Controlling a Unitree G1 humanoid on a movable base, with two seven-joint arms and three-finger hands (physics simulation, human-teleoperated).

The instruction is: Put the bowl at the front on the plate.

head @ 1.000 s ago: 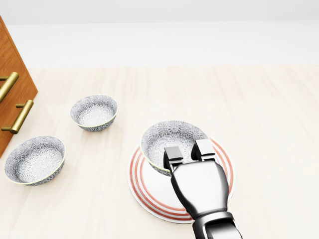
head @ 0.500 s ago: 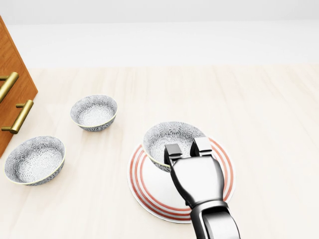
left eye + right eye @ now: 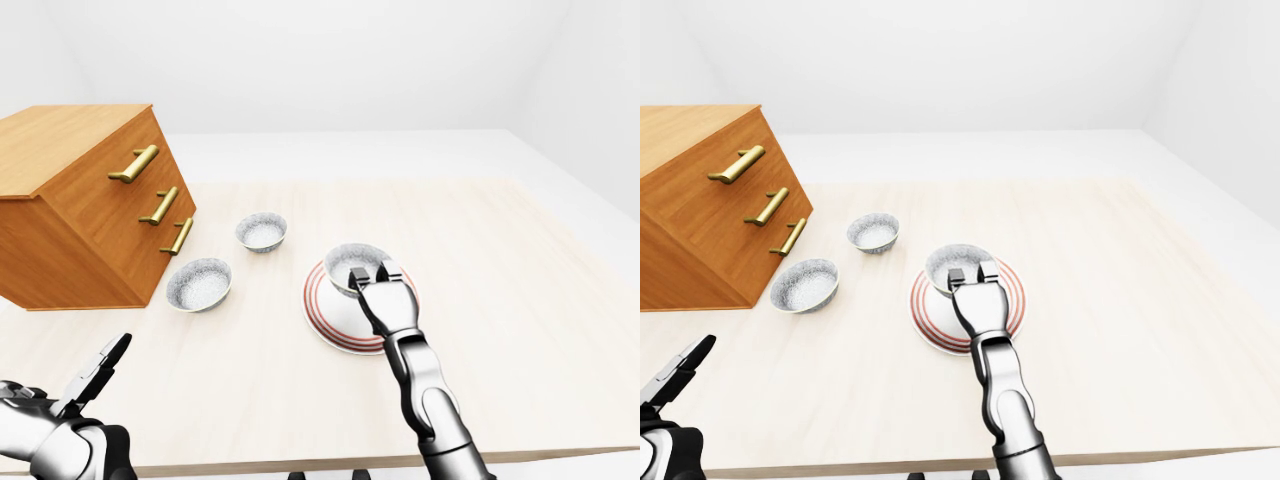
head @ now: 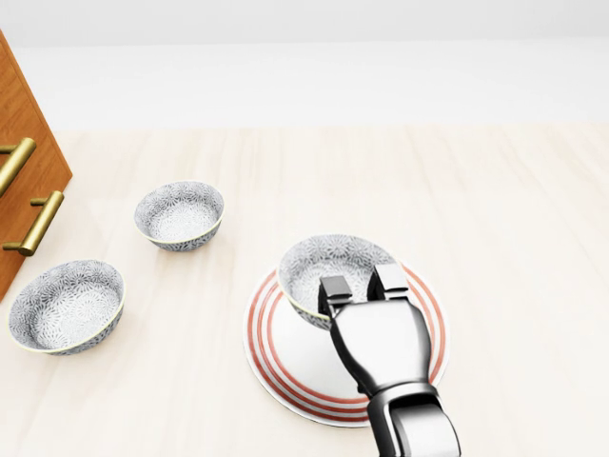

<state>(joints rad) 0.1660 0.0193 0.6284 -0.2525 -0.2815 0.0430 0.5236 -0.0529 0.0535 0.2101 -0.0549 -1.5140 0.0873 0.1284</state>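
Note:
A grey patterned bowl (image 4: 328, 261) sits over the upper left part of the white plate with red rings (image 4: 285, 369). My right gripper (image 4: 360, 286) reaches in from the bottom of the head view and is shut on the bowl's near rim, fingers over the edge. I cannot tell whether the bowl rests on the plate or hangs just above it. My left gripper (image 3: 98, 366) is low at the left-eye view's bottom left, open and holding nothing.
Two more patterned bowls (image 4: 178, 214) (image 4: 67, 305) stand left of the plate. A wooden chest of drawers (image 3: 80, 210) with brass handles sits at the table's left. The light wooden table (image 4: 514, 238) stretches to the right.
My right hand has carried the bowl slightly rightward, further over the plate. The other bowls and the camera have not moved.

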